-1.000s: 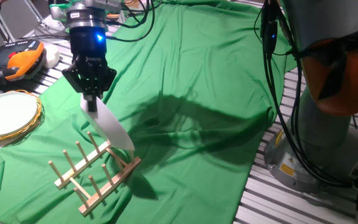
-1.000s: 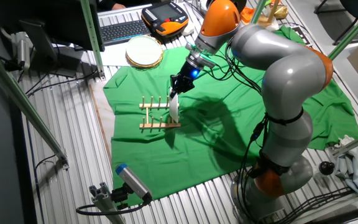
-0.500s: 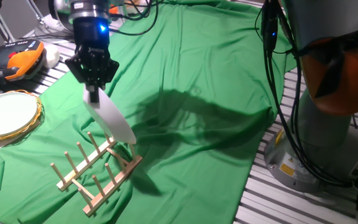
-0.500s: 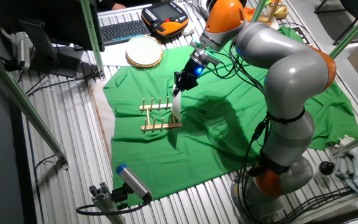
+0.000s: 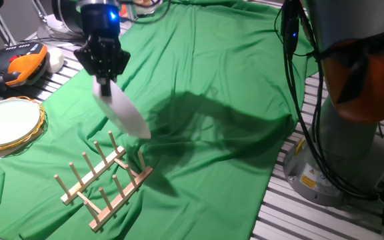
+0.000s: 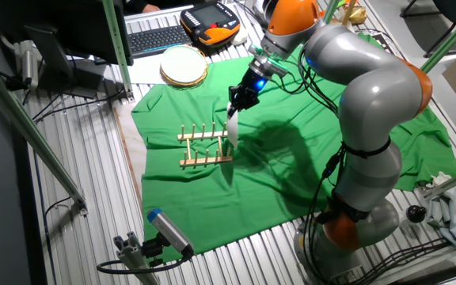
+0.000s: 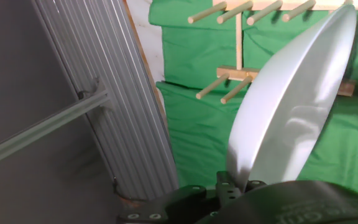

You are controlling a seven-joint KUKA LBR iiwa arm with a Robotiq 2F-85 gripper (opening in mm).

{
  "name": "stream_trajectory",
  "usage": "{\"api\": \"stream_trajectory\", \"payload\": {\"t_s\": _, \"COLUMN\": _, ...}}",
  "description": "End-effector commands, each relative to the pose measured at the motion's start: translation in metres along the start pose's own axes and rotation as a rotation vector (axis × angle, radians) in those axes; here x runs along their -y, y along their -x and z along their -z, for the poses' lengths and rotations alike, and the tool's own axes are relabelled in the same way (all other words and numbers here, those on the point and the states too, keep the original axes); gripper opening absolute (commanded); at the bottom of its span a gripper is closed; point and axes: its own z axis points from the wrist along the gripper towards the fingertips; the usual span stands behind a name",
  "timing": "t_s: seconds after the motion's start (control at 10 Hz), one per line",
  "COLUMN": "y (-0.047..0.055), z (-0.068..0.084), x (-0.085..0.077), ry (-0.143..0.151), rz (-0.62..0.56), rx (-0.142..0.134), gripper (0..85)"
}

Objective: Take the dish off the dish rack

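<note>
My gripper (image 5: pixel 103 85) is shut on the top edge of the dish (image 5: pixel 124 113), a plain white plate that hangs tilted in the air, clear of the pegs. The light-wood dish rack (image 5: pixel 103 179) lies on the green cloth just below and to the left of the plate's lower edge. In the other fixed view the gripper (image 6: pixel 235 110) holds the dish (image 6: pixel 232 131) above the right end of the rack (image 6: pixel 205 146). In the hand view the dish (image 7: pixel 291 106) fills the right side, with the rack's pegs (image 7: pixel 238 34) behind it.
A white plate with a golden woven rim (image 5: pixel 7 123) sits at the left off the cloth. An orange and black controller (image 5: pixel 20 65) lies behind it. The arm's base (image 5: pixel 349 113) stands at the right. A green cloth (image 5: pixel 212 87) covers the table.
The gripper has risen and moved slightly right with the dish. The dish's lower edge has come out from between the pegs and now hangs above the rack.
</note>
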Motion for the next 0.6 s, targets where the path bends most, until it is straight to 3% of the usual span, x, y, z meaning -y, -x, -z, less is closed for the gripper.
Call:
{"api": "stream_trajectory", "payload": {"t_s": 0.0, "y": 0.001, "z": 0.006, "x": 0.007, "ry": -0.058, "rz": 0.014, "rx": 0.014, "gripper": 0.0}}
{"api": "stream_trajectory", "payload": {"t_s": 0.5, "y": 0.016, "z": 0.020, "x": 0.046, "ry": -0.278, "rz": 0.100, "rx": 0.114, "gripper": 0.0}}
